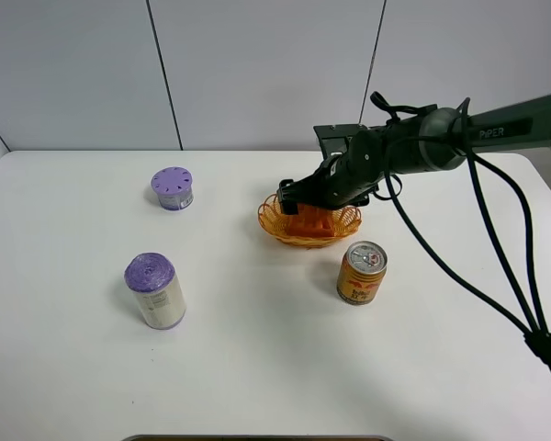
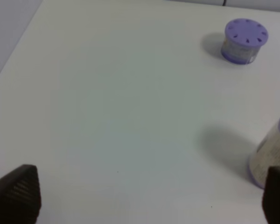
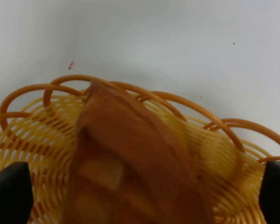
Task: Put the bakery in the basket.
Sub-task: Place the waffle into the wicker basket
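Note:
The bakery, an orange-brown waffle wedge, lies inside the orange-yellow wicker basket at the middle of the table. My right gripper hovers right over the basket. In the right wrist view the bakery fills the basket, and the right gripper is open, with its fingertips wide on either side of the wedge and not touching it. My left gripper is open and empty over bare table; it does not show in the exterior high view.
A gold-red drink can stands just in front of the basket to the right. A short purple-lidded jar stands at the back left. A taller purple-capped container stands at the front left.

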Tool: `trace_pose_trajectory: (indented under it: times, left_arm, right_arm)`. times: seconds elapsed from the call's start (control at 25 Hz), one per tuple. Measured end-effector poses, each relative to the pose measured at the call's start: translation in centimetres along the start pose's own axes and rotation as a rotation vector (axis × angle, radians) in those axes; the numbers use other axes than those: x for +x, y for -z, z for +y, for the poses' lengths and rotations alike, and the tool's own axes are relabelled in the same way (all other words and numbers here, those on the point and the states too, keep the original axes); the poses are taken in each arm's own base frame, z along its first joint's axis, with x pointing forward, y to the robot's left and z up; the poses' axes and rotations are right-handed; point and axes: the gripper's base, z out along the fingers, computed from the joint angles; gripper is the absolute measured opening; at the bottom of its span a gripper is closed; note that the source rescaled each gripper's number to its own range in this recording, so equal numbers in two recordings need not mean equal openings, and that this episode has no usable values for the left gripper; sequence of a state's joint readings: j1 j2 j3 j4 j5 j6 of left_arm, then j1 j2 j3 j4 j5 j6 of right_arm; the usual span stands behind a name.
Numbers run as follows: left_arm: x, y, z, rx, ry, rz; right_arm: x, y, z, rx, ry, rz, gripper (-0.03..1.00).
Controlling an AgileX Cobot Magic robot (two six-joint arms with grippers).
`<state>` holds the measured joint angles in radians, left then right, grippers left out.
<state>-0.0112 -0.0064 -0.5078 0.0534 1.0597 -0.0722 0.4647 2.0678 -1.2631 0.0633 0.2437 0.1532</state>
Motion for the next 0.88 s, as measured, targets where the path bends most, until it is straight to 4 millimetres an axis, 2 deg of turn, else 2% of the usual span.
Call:
trace_pose_trajectory:
  times: [0.2,0.4,0.64,0.88]
  left_arm:
    - [0.0,0.0,0.0,0.000,0.000,0.000]
    - [0.0,0.0,0.0,0.000,0.000,0.000]
    - [0.0,0.0,0.0,0.000,0.000,0.000]
    - [0.0,0.0,0.0,0.000,0.000,0.000]
  right_arm:
    - [-0.2,0.4,0.1,-0.001,0.000,-0.004,0.91]
    - [-1.1,2.2,0.3,-0.009,0.001,-0.031,0.91]
    - [-2.5,5.8,0.6,-0.017,0.014,-0.076,0.91]
    - [-4.0,10.6,1.0,-0.029,0.030,-0.153,0.91]
